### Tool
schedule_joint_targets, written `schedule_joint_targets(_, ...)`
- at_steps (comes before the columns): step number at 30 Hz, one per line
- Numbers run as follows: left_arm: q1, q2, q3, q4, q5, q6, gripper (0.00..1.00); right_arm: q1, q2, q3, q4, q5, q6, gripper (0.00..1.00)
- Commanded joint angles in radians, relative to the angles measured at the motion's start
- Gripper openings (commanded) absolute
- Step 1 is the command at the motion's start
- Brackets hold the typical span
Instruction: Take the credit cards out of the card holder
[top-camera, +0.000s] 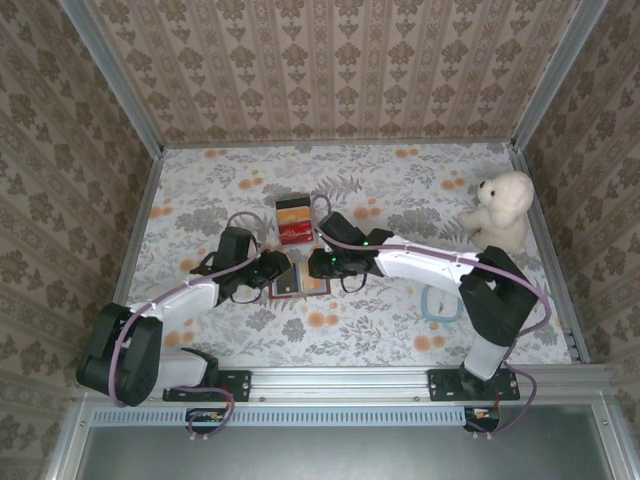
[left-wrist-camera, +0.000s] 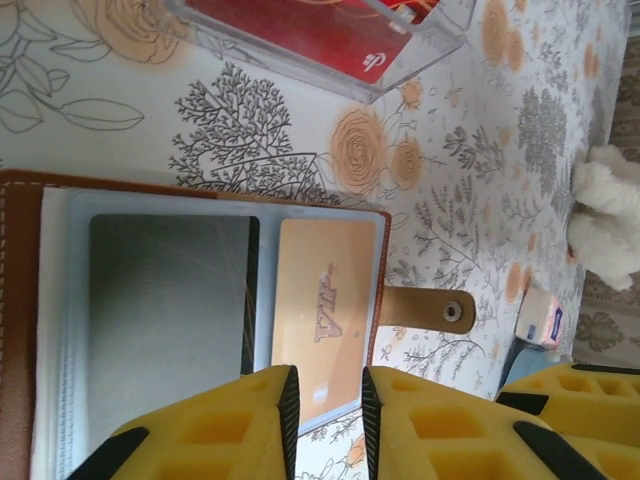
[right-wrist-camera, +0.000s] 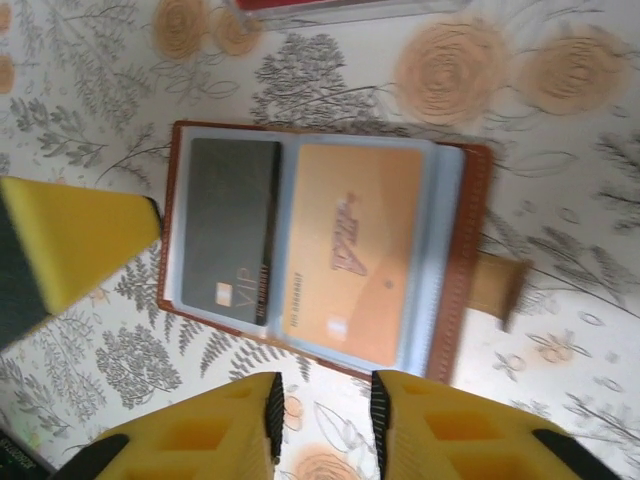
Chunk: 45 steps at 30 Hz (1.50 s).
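Note:
The card holder (top-camera: 298, 287) lies open and flat on the floral table between both grippers, brown rim (right-wrist-camera: 465, 250) around clear pockets. A black VIP card (right-wrist-camera: 230, 230) and a gold VIP card (right-wrist-camera: 355, 250) sit side by side in the pockets. In the left wrist view the dark card (left-wrist-camera: 165, 290) and the gold card (left-wrist-camera: 325, 300) lie the same way. My left gripper (left-wrist-camera: 330, 425) hovers narrowly open over the gold card's lower edge, nothing pinched. My right gripper (right-wrist-camera: 322, 420) is open over bare table just short of the holder's edge. From above, the left gripper (top-camera: 283, 270) and right gripper (top-camera: 315, 265) flank the holder.
A clear box with red cards (top-camera: 293, 220) stands just beyond the holder. A white teddy bear (top-camera: 500, 210) sits at the right wall, with a pale blue ring-shaped thing (top-camera: 440, 303) nearer the front. The holder's snap strap (left-wrist-camera: 430, 308) sticks out sideways. Walls enclose three sides.

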Motion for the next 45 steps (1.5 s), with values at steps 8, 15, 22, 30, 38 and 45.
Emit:
schedule_joint_targets(8,-0.014,0.123,0.056,-0.017,0.017,0.04,0.23,-0.003,0.196,0.19,-0.17,0.064,0.066,0.18)
schedule_joint_targets(15,-0.027,0.192,0.092,0.034,0.06,0.021,0.2,-0.023,0.222,0.181,-0.169,0.078,0.066,0.17)
schedule_joint_targets(22,-0.056,0.224,0.115,0.035,0.064,0.016,0.18,-0.036,0.244,0.186,-0.166,0.067,0.059,0.17)
schedule_joint_targets(30,-0.062,0.253,0.115,0.035,0.063,0.017,0.18,-0.04,0.267,0.19,-0.175,0.061,0.052,0.17)
schedule_joint_targets(38,-0.06,0.242,0.105,-0.016,0.004,0.035,0.21,-0.044,0.271,0.171,-0.165,0.051,0.055,0.18)
schedule_joint_targets(45,-0.06,0.263,0.101,-0.014,0.005,0.043,0.23,-0.051,0.275,0.149,-0.152,0.032,0.061,0.18)
